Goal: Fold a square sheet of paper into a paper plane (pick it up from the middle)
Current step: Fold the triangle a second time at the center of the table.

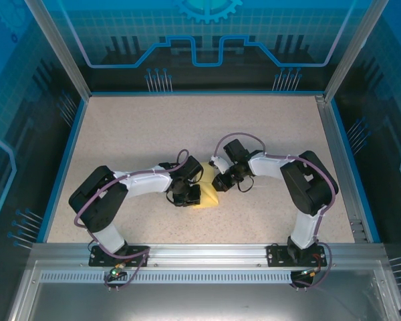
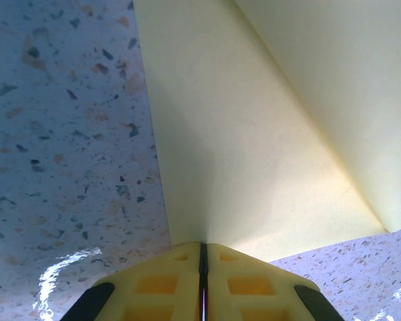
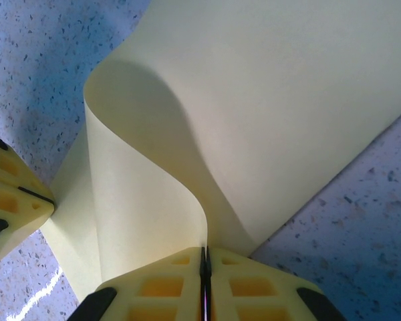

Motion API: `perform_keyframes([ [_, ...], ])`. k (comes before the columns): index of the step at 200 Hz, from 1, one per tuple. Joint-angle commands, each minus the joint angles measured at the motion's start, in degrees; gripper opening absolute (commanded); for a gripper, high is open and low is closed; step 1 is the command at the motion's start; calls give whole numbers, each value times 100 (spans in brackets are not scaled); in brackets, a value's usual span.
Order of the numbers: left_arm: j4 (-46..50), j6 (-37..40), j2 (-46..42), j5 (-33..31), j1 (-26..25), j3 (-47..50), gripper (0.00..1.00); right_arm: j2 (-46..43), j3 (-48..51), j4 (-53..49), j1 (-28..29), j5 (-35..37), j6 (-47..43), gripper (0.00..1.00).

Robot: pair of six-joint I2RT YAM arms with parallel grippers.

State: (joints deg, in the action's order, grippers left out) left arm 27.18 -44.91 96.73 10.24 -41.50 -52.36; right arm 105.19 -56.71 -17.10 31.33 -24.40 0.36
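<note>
The square sheet of paper (image 1: 206,199) is plain yellow and lies mid-table between the two arms, lifted and bent. My left gripper (image 1: 195,194) is shut on its edge; in the left wrist view the sheet (image 2: 240,147) runs out from the closed left gripper (image 2: 202,246), with a folded flap at the upper right. My right gripper (image 1: 218,182) is shut on the opposite side. In the right wrist view the paper (image 3: 274,93) curls up in an S-bend from the closed right gripper (image 3: 204,251), and a left fingertip (image 3: 10,200) shows at the left edge.
The speckled beige table (image 1: 154,134) is bounded by a blue rim and metal frame posts (image 1: 57,47). An aluminium rail (image 1: 200,253) carrying the arm bases runs along the near edge. Both arms bend inward towards the centre.
</note>
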Motion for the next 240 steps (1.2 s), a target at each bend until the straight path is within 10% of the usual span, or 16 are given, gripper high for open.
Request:
perform_keyframes([
  [1, 212, 97, -41, -66, -58, -175, 12, 33, -4, -78, -55, 38, 2, 10],
  [240, -167, -227, -443, -220, -113, -84, 13, -168, 266, 113, -39, 138, 157, 9],
])
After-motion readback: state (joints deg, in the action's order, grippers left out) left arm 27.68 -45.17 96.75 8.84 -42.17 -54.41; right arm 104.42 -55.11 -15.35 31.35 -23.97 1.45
